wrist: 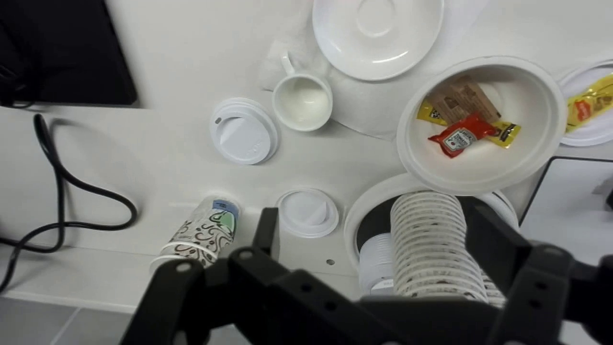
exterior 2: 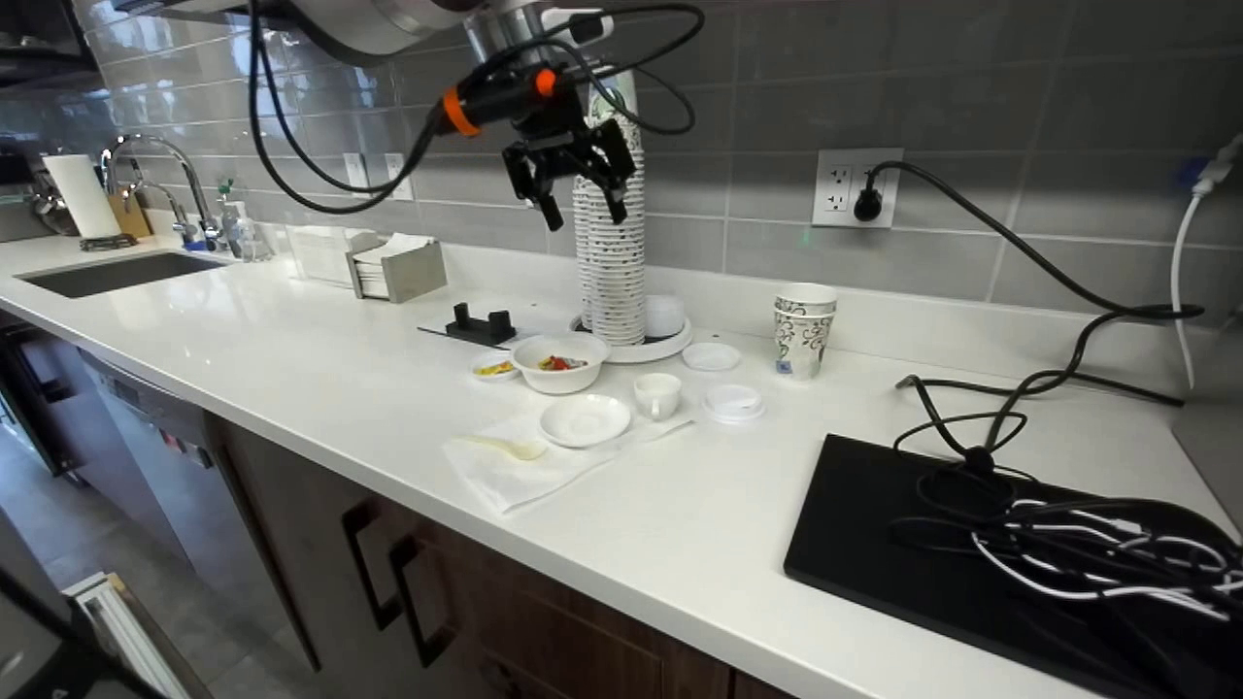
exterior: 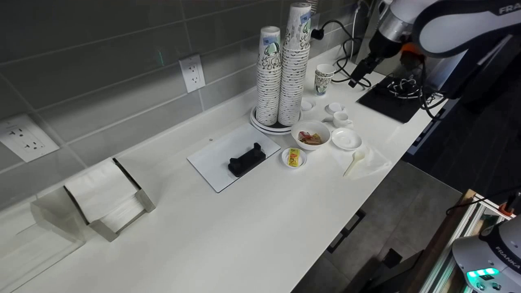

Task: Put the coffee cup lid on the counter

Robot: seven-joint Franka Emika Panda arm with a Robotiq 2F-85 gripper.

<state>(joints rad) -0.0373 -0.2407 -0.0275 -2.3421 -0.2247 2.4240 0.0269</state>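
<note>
Two loose white coffee cup lids lie on the white counter. One lid is beside a small white cup; it also shows in an exterior view. The other lid lies nearer the wall, between the paper cups and a round tray; it also shows in an exterior view. A stack of lids stands on the tray, partly hidden by cups. My gripper is open and empty, high above the counter. It also shows in both exterior views.
Tall paper cup stacks stand on a round tray below the gripper. Nearby are a shorter cup stack, a bowl with packets, a handled cup and a saucer. Cables lie on a black mat.
</note>
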